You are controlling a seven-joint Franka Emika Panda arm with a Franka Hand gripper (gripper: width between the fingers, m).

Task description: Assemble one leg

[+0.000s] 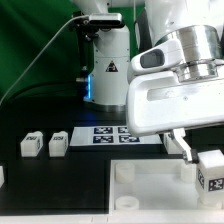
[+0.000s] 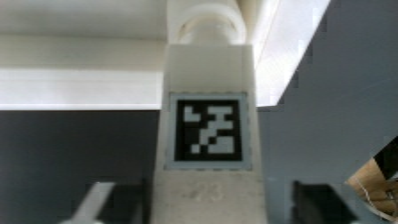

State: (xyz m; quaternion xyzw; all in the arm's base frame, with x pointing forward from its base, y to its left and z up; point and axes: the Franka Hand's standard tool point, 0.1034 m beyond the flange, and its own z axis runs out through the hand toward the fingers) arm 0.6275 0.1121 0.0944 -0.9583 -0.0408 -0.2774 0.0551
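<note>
A black worktop [image 1: 60, 180] carries everything. Behind it the backdrop is green, and the arm's base [image 1: 105, 70] stands at the back.

The end effector [image 2: 206, 203] hangs over the leg [image 2: 210, 100]. Its fingers [image 2: 98, 206] stand one on each side of the leg. I cannot tell if they press on it or leave a small gap.

In the wrist view the leg runs away from the fingers, and its rounded far end reaches to the white tray [image 2: 89, 80]. If the two touch is not clear. The leg's tag [image 2: 210, 128], a black-and-white square pattern, faces the camera.

In the exterior view the same leg is at the far right, just beside the one dark finger that shows. The tray is below it, near the front edge.

Further out, the marker board [image 1: 110, 135] lies flat on the worktop with its tags up. At the exterior view's left, two more legs [image 1: 32, 144] sit side by side, close but apart, each with a tag.

The base carries a triangle warning sign [image 1: 108, 68], and a blue light [image 1: 88, 88] glows beside it. Any writing there is too small to read.
</note>
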